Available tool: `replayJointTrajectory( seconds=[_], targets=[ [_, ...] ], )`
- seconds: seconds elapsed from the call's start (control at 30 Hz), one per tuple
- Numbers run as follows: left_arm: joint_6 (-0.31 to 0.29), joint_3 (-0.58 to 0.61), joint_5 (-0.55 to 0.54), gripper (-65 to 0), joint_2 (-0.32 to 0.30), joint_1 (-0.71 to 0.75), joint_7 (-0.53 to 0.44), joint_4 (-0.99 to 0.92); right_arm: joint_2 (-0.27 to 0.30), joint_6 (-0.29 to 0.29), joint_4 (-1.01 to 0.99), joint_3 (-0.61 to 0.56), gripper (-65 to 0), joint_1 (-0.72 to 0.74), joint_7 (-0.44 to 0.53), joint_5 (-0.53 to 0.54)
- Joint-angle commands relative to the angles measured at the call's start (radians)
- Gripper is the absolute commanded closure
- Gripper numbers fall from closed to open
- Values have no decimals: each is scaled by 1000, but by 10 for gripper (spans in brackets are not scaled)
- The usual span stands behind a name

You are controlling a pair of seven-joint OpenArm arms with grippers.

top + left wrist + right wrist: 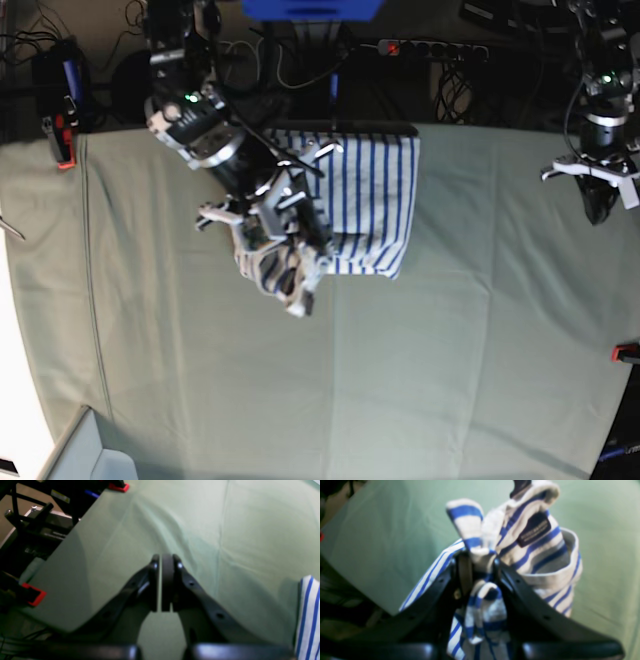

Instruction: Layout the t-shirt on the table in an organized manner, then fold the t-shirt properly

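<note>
Pale green cloth covers the table (250, 525) in the left wrist view, creased in long soft ridges. The left gripper (162, 585) hangs over bare cloth near a table corner with its jaws pressed nearly together and nothing between them. A red clamp (33, 595) grips the table edge at the lower left, and another shows at the top. A striped edge of the shirt (308, 620) peeks in at the far right, well apart from this gripper.

In the right wrist view, blurred, the right gripper (480, 565) pinches a bunched wad of the shirt (545, 562) between narrow jaws. White cloth with blue stripes spills above and below the jaws. A dark tag (534, 529) faces the camera on a raised fold.

In the base view, from above, the shirt (365, 195) lies near the far edge of the table (400, 380), partly flat. Its near left part is crumpled under the right gripper (285, 240), which holds it. The left gripper (598, 195) hovers far off at the table's side, touching nothing.

The layout step looks to be over; a fold is under way. The next move likely calls for the right arm to bring its bunch over onto the flat part of the shirt and let go, and for the left arm to stay off at the side.
</note>
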Motion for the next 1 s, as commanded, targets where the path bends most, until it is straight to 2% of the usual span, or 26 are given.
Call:
replayJointTrajectory(
  seconds=[0.0, 0.27, 0.43, 0.6, 0.97],
  targets=[
    [1, -8, -4, -22, -12, 4, -29, 15, -9, -7, -9, -11, 0, 16, 29, 15],
    [1, -9, 1, -22, -12, 15, -29, 15, -13, -7, -102, -26, 0, 62, 29, 17],
    [1, -9, -1, -22, -12, 12, -29, 15, -7, -7, -107, -109, 0, 90, 29, 17],
    [1, -9, -2, -22, -12, 12, -29, 15, -12, -7, -121, -141, 0, 97, 29, 17],
    [1, -9, -2, -22, -6, 15, -29, -13, -13, -7, -245, -143, 0, 169, 28, 17]
  ],
)
